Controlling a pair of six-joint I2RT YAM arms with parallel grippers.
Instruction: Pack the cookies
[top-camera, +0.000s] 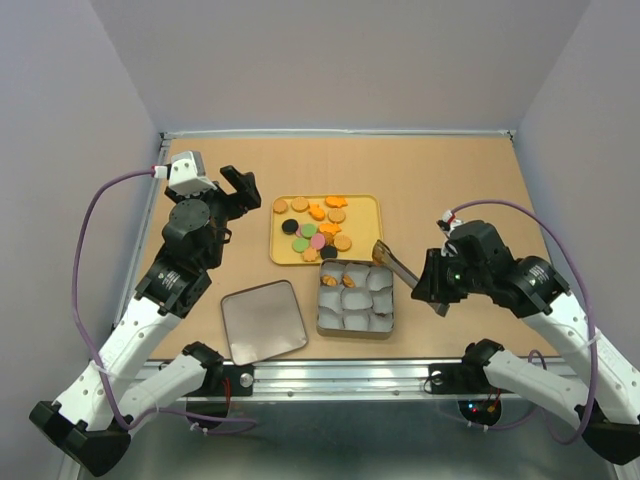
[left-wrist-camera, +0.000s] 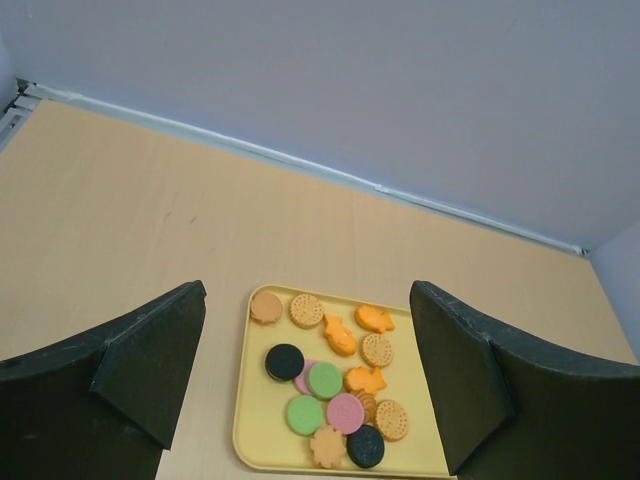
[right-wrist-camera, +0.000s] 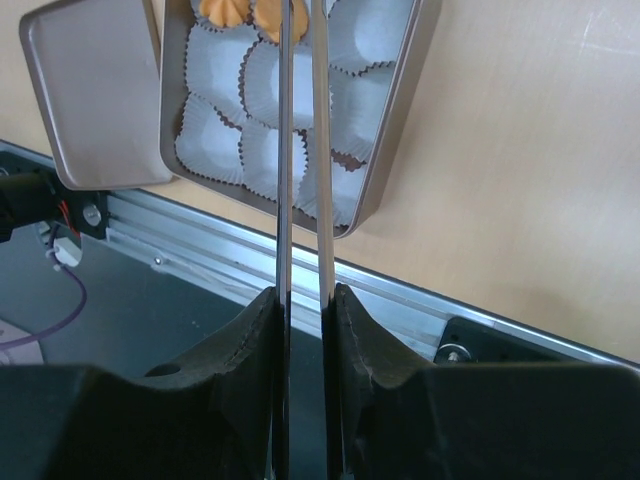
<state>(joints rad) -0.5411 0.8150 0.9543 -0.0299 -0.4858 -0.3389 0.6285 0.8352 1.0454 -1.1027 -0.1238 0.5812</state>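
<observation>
Steel tongs (top-camera: 395, 264), clamped in my right gripper (right-wrist-camera: 301, 300), point far-left at cookies (top-camera: 312, 230) on the tray (top-camera: 373, 204); left gripper (top-camera: 238, 190) apart.

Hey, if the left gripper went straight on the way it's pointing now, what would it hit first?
Probably the far wall. The open left gripper aims almost level at it with nothing between, though depth is hard to judge.

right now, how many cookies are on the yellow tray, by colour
On the yellow tray, seen from the left wrist:
tan round cookies: 5 (one mostly hidden under others)
orange shaped cookies: 4
green cookies: 2
pink cookies: 2
black cookies: 2
total: 15
</observation>
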